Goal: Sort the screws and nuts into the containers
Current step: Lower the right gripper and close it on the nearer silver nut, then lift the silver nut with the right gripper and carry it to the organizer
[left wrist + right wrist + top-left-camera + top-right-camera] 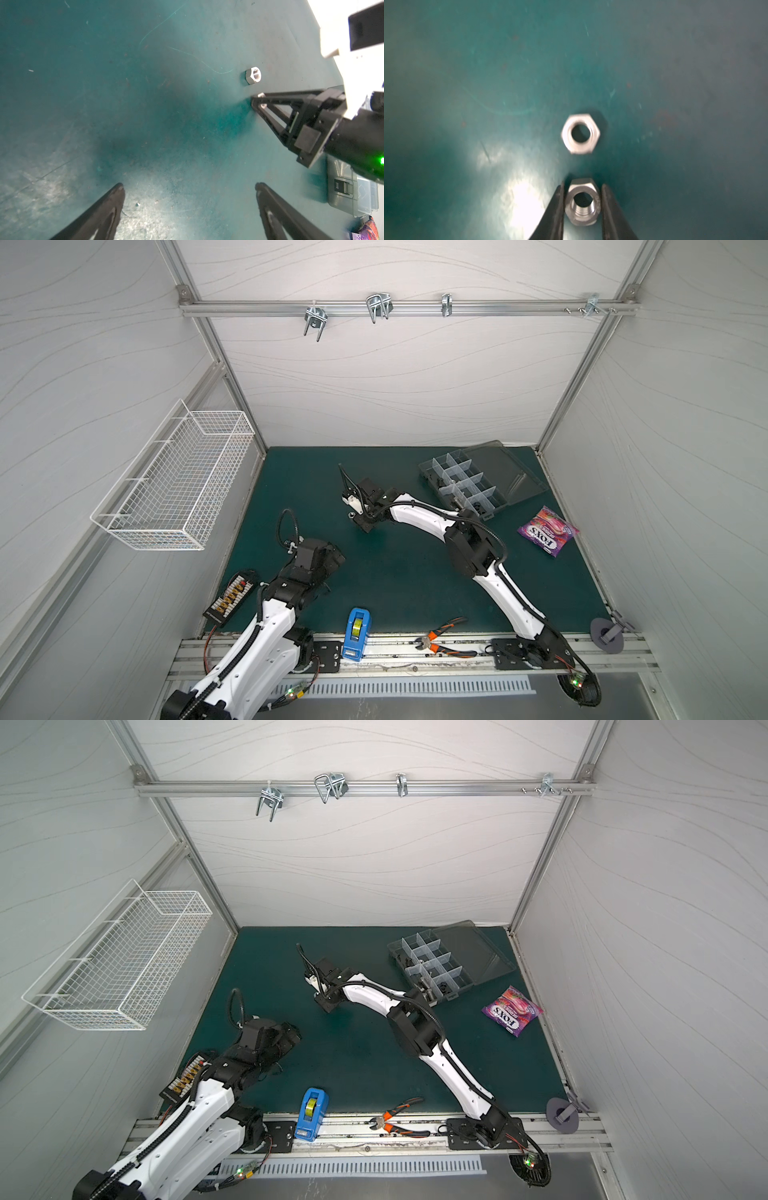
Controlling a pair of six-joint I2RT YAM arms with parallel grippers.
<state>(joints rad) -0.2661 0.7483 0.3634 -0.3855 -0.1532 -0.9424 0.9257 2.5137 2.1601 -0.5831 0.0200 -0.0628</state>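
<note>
My right gripper [582, 185] is shut on a silver nut [582, 202] low over the green mat [407, 572], left of centre. In both top views it [360, 524] points down at the mat. A second silver nut [581, 134] lies flat on the mat just beyond the fingertips, and the left wrist view also shows this loose nut [253, 75]. The containers are compartments of a clear grey organizer box [461, 485] at the back right, its lid [505, 472] open; some hold small dark and silver pieces. My left gripper [189, 187] hangs open and empty over bare mat at the near left.
A white wire basket [174, 485] hangs on the left wall. A blue tape dispenser [356, 635] and orange-handled pliers [444, 640] lie at the front edge. A purple candy bag [548, 531] lies near the right wall, right of the box. A connector block [232, 599] sits at the front left.
</note>
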